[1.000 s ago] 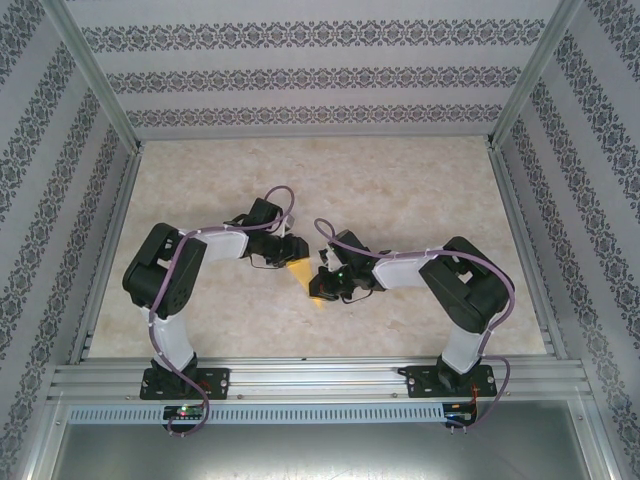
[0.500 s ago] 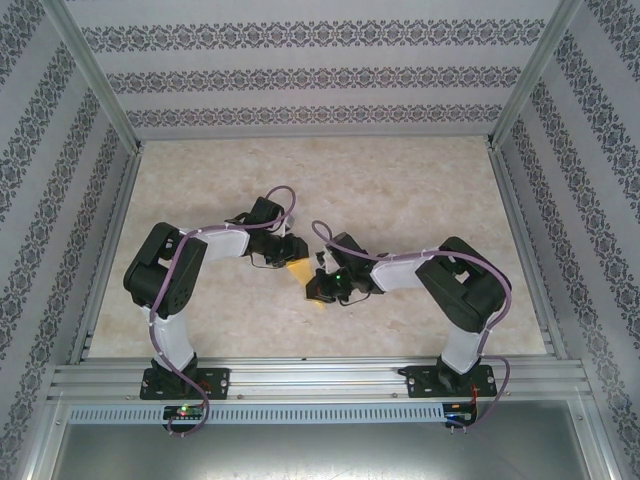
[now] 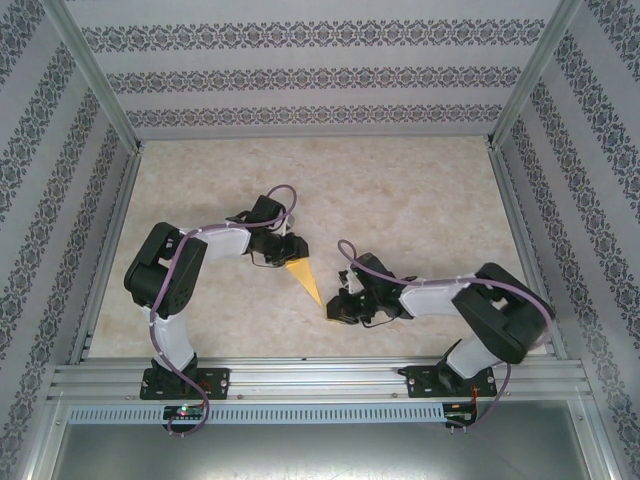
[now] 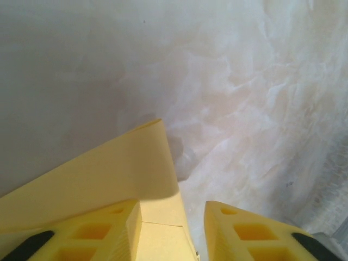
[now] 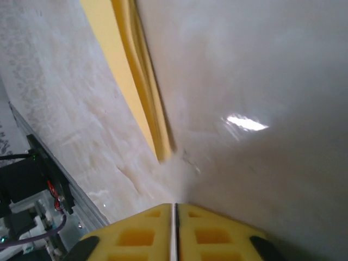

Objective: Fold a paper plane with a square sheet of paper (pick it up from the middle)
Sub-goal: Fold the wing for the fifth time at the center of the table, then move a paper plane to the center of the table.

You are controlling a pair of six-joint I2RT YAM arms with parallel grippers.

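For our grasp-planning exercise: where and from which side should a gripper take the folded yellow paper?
Probably the wide far end of the folded paper, from beside the left gripper: it is broadest there and a flap seems lifted off the table, while the near tip by the right gripper tapers thin.

Your folded paper (image 3: 308, 280) lies on the table (image 3: 420, 190) between the two grippers. The left gripper (image 3: 291, 257) is over its wide far end, the right gripper (image 3: 334, 309) just beside its near tip.

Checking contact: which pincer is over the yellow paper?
The left pincer, open over the wide end of the yellow paper; the right pincer, shut, sits just short of its tip.
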